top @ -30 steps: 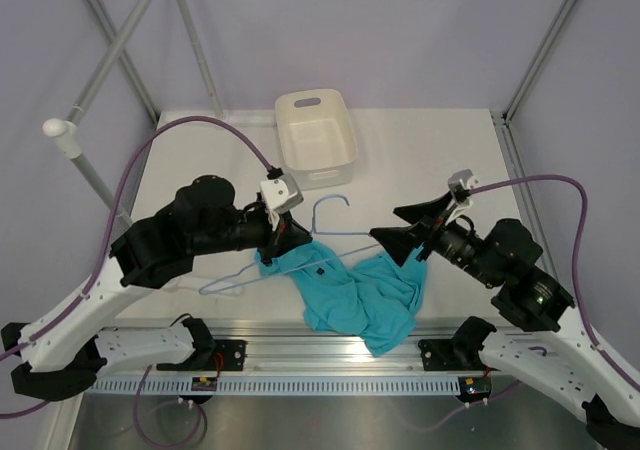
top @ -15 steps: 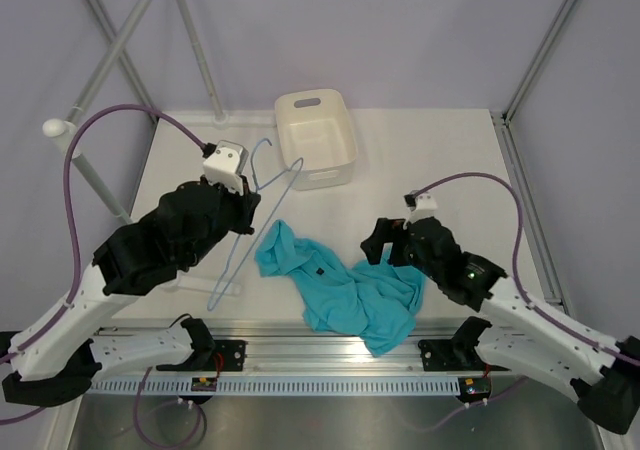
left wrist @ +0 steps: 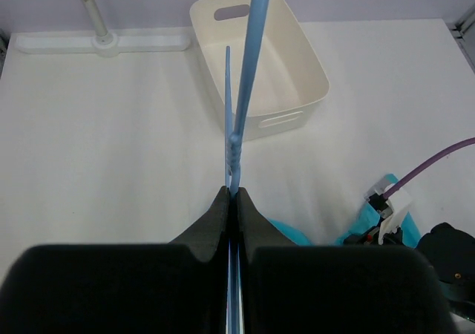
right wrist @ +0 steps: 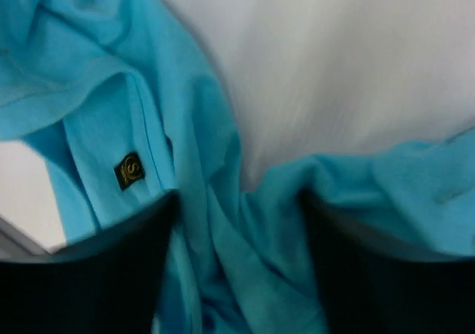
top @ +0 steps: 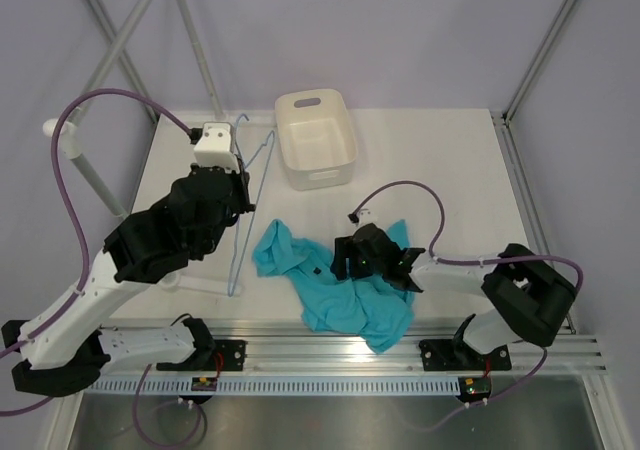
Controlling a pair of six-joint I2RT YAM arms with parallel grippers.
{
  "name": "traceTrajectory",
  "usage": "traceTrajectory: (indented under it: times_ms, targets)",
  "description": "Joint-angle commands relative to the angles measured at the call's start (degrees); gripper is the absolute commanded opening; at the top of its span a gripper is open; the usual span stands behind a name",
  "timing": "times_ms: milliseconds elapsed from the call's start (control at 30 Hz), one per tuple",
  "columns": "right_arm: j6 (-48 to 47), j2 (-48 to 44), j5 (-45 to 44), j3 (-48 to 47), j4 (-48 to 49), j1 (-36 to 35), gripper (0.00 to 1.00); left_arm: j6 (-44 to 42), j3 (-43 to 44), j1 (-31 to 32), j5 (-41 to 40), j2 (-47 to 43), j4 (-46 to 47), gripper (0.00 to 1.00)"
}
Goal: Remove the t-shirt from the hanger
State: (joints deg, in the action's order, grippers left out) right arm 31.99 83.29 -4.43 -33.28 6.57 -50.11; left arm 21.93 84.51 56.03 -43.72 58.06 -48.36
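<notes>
Overhead, a matt white table (top: 440, 160) forms the floor of a booth with pale lilac walls (top: 400, 30), framed by thick grey-white metal poles (top: 112, 52) and edged near the arms by a silver slotted rail (top: 330, 358). A white rectangular plastic tub (top: 316, 138) stands at the table's far middle. The teal short-sleeved fabric t-shirt (top: 345, 305) lies crumpled on the table on the near side of the tub, well apart from it, its small dark tag (right wrist: 129, 170) facing up. Left of the tub, the left gripper (left wrist: 232, 198) has its fingers pinched tight on the thin light-blue wire hanger (top: 243, 205), which is held in the air clear of the t-shirt, its top just beside the tub's left wall. The right gripper (right wrist: 237, 223) sits low over the t-shirt, fingers spread apart with folds of cloth between them. A second ago the hanger was held over the t-shirt and the right gripper was raised to the tub's near right; since then the hanger has swung out to the tub's left, and the right arm has folded down onto the cloth.
</notes>
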Motion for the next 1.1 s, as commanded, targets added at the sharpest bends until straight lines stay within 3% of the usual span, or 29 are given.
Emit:
traceTrajectory:
  times_ms: [0, 67, 100, 233, 433, 533, 667, 700, 733, 767, 833, 900, 1067]
  targets:
    - [2.81, 4.77, -1.45, -0.65, 6.52, -0.52, 0.57, 1.98, 3.03, 0.13, -5.41, 0.82, 3.45, 0.00]
    - [3.60, 5.05, -4.79, -0.82, 5.75, -0.43, 0.38, 1.45, 3.20, 0.13, -5.49, 1.17, 3.45, 0.00]
    - [4.13, 4.44, -9.24, -2.30, 4.34, -0.43, 0.01, 1.53, 3.20, 0.13, -5.58, 1.44, 3.53, 0.00]
    - [4.57, 1.89, -19.30, -8.64, -9.25, 2.46, 0.00, 3.46, 2.77, 0.13, -9.35, 1.61, 3.45, 0.00]
    - [5.46, -6.72, -20.70, -9.79, -15.52, 19.57, 0.00, 5.40, 1.88, 0.13, -17.00, 3.10, 4.33, 0.00]
    - [5.02, -9.89, -24.13, -10.58, -18.96, 24.16, 0.00, 5.93, 3.02, 0.13, -19.90, 5.13, 4.33, 0.00]
    - [4.93, -10.69, -23.00, -11.90, -19.40, 24.71, 0.01, 7.95, 4.17, 0.13, -24.82, 7.32, 4.50, 0.00]
    - [4.49, -10.60, -22.13, -11.99, -19.14, 24.71, 0.10, 8.21, 4.35, 0.13, -25.53, 7.85, 4.50, 0.00]
    - [3.96, -10.60, -21.51, -11.99, -19.05, 24.62, 0.52, 8.56, 4.61, 0.13, -26.66, 8.90, 4.50, 0.00]
    - [4.05, -10.95, -21.41, -12.07, -19.74, 24.62, 0.70, 8.83, 4.79, 0.04, -27.20, 9.43, 4.59, 0.00]
    - [4.05, -11.83, -22.20, -12.51, -20.97, 24.62, 0.92, 9.09, 5.31, -0.65, -28.08, 10.83, 4.41, 0.00]
    - [3.52, -13.85, -23.34, -13.30, -23.52, 24.62, 0.99, 11.54, 4.96, -1.88, -28.34, 10.93, 4.06, 0.00]
    - [2.29, -21.66, -26.42, -16.11, -28.27, 24.62, 0.99, 16.12, 5.22, -6.01, -28.44, 13.21, 4.15, 0.00]
